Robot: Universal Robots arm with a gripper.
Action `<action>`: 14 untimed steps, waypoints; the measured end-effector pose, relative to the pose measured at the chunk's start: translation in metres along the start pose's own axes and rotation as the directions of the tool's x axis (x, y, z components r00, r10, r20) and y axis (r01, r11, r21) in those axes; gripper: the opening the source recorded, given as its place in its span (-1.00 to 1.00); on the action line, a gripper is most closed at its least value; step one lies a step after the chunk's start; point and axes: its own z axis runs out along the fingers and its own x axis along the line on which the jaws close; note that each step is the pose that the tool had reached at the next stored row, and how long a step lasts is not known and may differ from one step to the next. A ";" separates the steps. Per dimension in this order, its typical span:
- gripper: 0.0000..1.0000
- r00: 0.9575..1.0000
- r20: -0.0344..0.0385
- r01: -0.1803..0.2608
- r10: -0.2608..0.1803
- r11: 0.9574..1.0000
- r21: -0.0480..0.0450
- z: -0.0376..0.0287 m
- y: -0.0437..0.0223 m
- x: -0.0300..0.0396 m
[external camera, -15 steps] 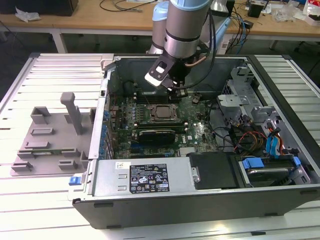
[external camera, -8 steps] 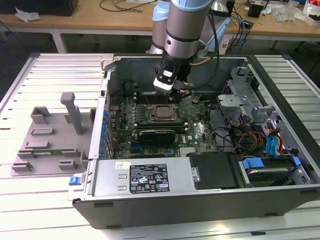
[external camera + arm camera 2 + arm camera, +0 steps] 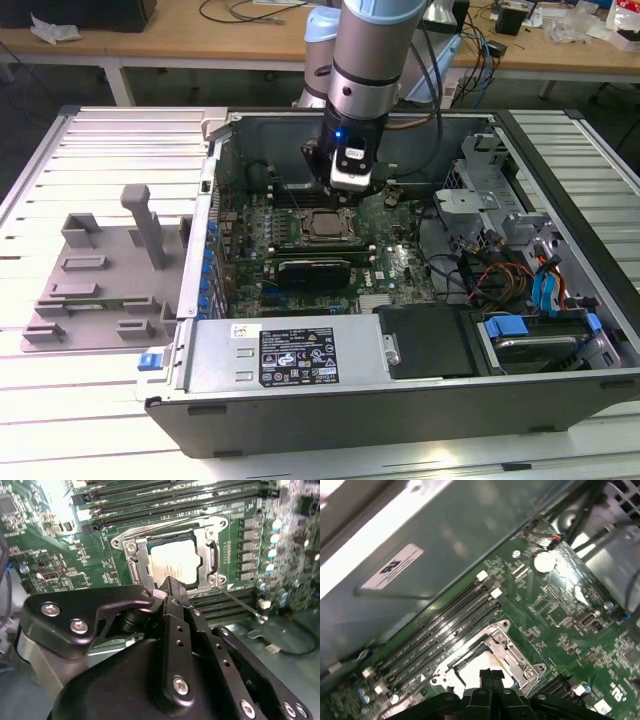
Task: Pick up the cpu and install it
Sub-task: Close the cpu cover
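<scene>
Now the cpu (image 3: 175, 562) lies flat inside its socket (image 3: 212, 555) on the green board (image 3: 60, 555), likely because that is its home, and the gripper (image 3: 172, 586) hangs just above its edge, pinched together and holding nothing.

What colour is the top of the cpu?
Silver-white metal. The cpu shows best in the second wrist view.

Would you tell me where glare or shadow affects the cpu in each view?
Second wrist view: the cpu reflects pale light, the motherboard corner is washed out; first wrist view: glare streaks the case wall and the cpu beside the hand; exterior view: even light, cpu darker.
</scene>
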 end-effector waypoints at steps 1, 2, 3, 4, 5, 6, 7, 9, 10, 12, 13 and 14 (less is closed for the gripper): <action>-0.79 1.000 0.000 0.022 -0.022 1.000 0.002 0.0003 0.0000 0.0000; -0.79 0.999 0.000 0.048 -0.048 0.999 0.004 0.0007 0.0000 -0.0001; -0.79 0.997 0.000 0.071 -0.071 0.997 0.006 0.0010 0.0000 -0.0001; -0.79 0.996 0.000 0.088 -0.088 0.996 0.008 0.0013 0.0000 -0.0001; -0.79 0.992 0.000 0.126 -0.126 0.992 0.011 0.0019 0.0000 -0.0002; -0.79 0.984 -0.001 0.178 -0.178 0.984 0.016 0.0026 0.0000 -0.0002; -0.79 0.978 -0.002 0.210 -0.210 0.978 0.018 0.0030 0.0000 -0.0003; -0.79 0.969 -0.002 0.246 -0.246 0.969 0.021 0.0035 0.0000 -0.0003; -0.79 0.956 -0.003 0.294 -0.294 0.955 0.026 0.0041 0.0000 -0.0004; -0.79 0.936 -0.005 0.351 -0.351 0.936 0.030 0.0046 0.0000 -0.0004; -0.79 0.926 -0.006 0.378 -0.378 0.925 0.033 0.0048 0.0000 -0.0004; -0.79 0.914 -0.007 0.405 -0.405 0.914 0.035 0.0050 0.0000 -0.0004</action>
